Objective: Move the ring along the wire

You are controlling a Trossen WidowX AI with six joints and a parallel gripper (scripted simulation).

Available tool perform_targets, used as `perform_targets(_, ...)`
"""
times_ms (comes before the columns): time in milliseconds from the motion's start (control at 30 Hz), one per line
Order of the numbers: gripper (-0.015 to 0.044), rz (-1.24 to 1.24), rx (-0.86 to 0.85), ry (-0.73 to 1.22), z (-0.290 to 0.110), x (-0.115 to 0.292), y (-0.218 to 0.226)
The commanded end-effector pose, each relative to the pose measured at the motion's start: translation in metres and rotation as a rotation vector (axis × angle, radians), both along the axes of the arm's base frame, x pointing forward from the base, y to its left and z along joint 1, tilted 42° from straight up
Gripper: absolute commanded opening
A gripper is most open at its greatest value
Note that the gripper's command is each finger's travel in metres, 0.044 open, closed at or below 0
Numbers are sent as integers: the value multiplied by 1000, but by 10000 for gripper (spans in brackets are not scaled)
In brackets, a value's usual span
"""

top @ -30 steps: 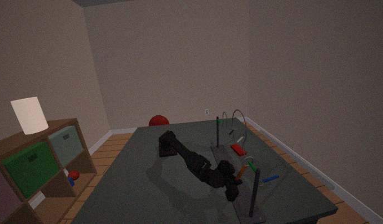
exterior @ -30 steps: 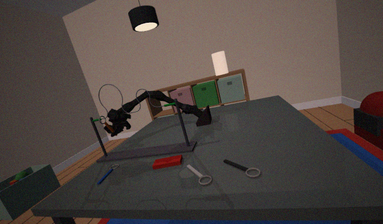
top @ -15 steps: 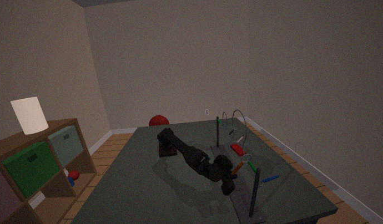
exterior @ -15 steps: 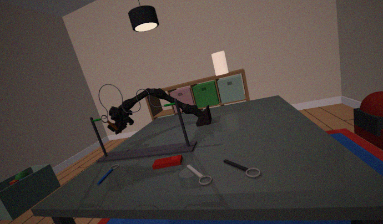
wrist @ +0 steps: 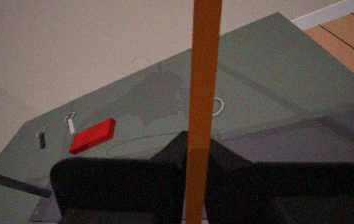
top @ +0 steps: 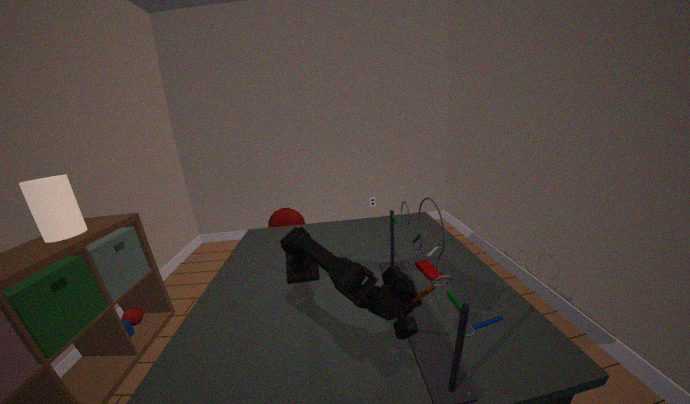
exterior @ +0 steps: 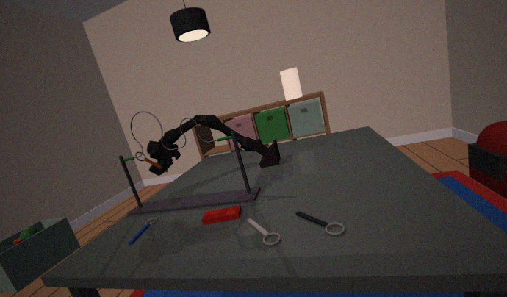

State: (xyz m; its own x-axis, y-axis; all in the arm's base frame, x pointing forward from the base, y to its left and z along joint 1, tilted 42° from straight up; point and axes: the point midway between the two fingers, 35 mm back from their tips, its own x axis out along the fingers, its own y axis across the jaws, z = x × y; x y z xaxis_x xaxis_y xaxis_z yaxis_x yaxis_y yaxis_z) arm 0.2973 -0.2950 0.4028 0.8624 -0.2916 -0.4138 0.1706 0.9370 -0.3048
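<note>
The orange handle (top: 424,293) (exterior: 152,163) (wrist: 205,75) is held between the fingers of my gripper (top: 416,299) (exterior: 159,168) (wrist: 190,137), which is shut on it. The ring (top: 441,286) (exterior: 139,152) is around the wire at the inner end of one green part (top: 454,299) (exterior: 128,159), where the grey wire (top: 427,198) (exterior: 142,112) begins to rise. Whether the ring touches the wire is too small to tell. The ring is out of the wrist view. The other green part (top: 394,219) (exterior: 224,138) is beside the far post (top: 391,241) (exterior: 241,166).
The near post (top: 457,351) (exterior: 131,184) stands on the base strip (exterior: 196,200). The grey wire makes tall loops beside my arm. A red block (top: 427,269) (exterior: 222,215) (wrist: 93,136), a blue-handled ring tool (top: 488,322) (exterior: 139,234), a white one (exterior: 258,226) and a black one (exterior: 311,218) lie on the table.
</note>
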Motion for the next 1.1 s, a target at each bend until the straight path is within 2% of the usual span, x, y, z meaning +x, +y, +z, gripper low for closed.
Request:
perform_targets(0, -150, 11, 101, -20, -3, 2, 17)
perform_targets(1067, -150, 49, 727, -127, 6, 16, 102)
